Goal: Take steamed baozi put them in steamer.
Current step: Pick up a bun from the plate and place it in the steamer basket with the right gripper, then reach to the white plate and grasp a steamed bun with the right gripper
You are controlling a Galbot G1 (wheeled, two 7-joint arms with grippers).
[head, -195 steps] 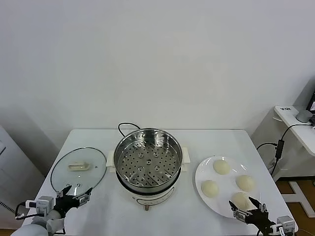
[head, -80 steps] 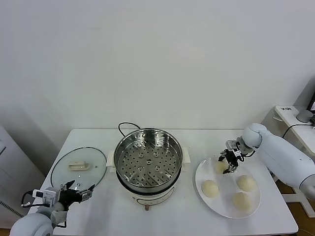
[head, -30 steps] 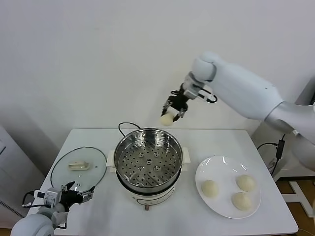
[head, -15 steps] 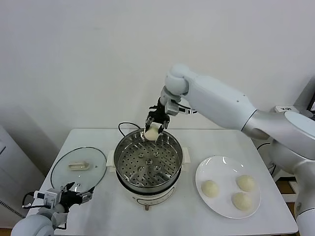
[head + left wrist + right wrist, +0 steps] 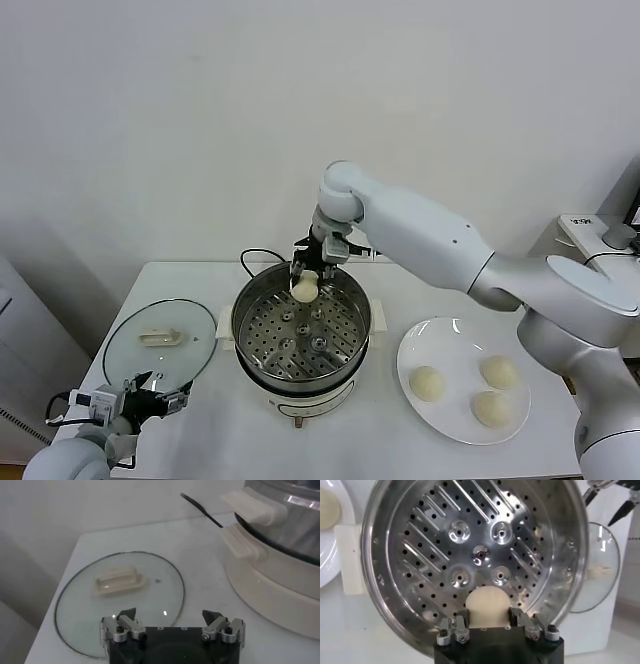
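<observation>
My right gripper (image 5: 305, 276) is shut on a steamed baozi (image 5: 304, 289), a cream-white round bun, held just inside the far rim of the steamer (image 5: 262, 287). In the right wrist view the same baozi (image 5: 487, 605) sits between the fingers (image 5: 462, 617) above the perforated floor of the steamer (image 5: 395, 555). Three more baozi (image 5: 427, 382) lie on the white plate (image 5: 412, 346) to the right. My left gripper (image 5: 152, 393) is parked open near the table's front left corner, by the glass lid; in the left wrist view the left gripper (image 5: 170, 617) holds nothing.
A glass lid (image 5: 130, 355) with a cream handle lies flat left of the steamer; it also shows as the lid (image 5: 85, 625) in the left wrist view. A black cord (image 5: 250, 256) runs behind the steamer. The white base has side handles (image 5: 252, 507).
My right arm has carried the baozi from high behind the steamer down and toward the left, to just inside the steamer's far rim. The left arm has stayed put.
</observation>
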